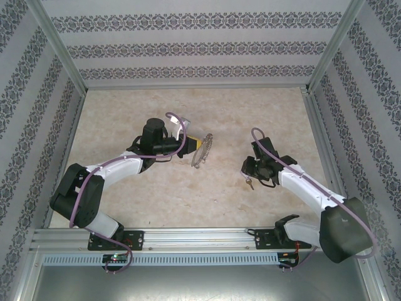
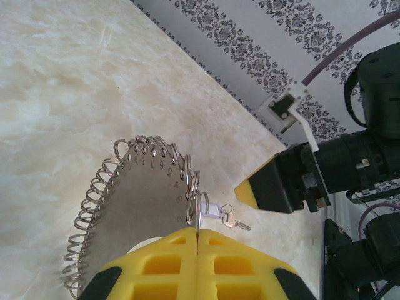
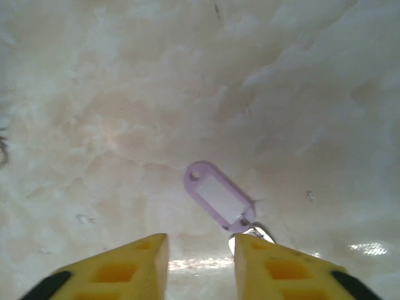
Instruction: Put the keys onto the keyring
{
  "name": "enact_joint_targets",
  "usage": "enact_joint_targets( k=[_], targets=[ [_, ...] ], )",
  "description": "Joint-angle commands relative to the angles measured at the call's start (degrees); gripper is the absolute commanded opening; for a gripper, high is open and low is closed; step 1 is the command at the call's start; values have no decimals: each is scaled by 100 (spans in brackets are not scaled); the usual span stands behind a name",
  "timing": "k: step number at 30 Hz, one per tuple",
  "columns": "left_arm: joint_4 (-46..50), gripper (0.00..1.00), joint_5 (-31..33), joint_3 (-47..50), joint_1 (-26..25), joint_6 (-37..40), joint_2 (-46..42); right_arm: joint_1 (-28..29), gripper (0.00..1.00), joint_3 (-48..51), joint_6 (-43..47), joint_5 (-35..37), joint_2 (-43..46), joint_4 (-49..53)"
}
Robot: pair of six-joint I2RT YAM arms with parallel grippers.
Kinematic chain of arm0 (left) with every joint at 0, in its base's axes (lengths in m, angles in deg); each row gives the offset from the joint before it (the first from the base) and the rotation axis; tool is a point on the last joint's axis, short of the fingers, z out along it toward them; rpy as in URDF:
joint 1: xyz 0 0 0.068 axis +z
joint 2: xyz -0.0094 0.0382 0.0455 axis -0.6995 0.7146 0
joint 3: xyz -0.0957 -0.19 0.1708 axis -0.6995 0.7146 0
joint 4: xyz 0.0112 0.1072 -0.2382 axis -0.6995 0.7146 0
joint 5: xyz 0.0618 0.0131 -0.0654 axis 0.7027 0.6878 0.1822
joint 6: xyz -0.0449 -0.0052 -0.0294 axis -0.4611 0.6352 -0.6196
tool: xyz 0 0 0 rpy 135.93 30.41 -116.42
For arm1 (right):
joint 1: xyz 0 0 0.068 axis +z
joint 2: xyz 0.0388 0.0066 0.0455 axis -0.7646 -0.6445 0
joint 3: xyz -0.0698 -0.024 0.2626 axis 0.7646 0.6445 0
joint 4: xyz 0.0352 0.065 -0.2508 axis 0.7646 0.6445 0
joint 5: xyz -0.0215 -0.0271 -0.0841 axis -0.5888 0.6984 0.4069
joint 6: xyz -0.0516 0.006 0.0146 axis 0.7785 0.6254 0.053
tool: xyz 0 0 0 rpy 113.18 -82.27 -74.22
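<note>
I am reading a row of small stamped digits on the flat face of the large grey metal keyring. They are running in an arc just inside its rim, one digit beside each of the silvery wire loops strung along the edge. Near the top of the arc I am making out what look like a 5 and a 7, with a 4 lower on the right, while the other figures are staying too small and blurred for me to tell.
</note>
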Motion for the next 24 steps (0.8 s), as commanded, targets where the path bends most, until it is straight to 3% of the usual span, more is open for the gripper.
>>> enact_joint_targets(
  k=[1, 17, 24],
  targets=[
    [-301, 0, -129, -30, -104, -39, -153, -60, 36, -74, 126, 169, -191, 231],
    [-256, 0, -143, -68, -129, -11, -142, -284, 32, 245, 110, 27, -641, -87],
    [-227, 0, -140, -96, -128, 3, -135, -291, 23, 253, 112, -73, -778, -246]
  ],
)
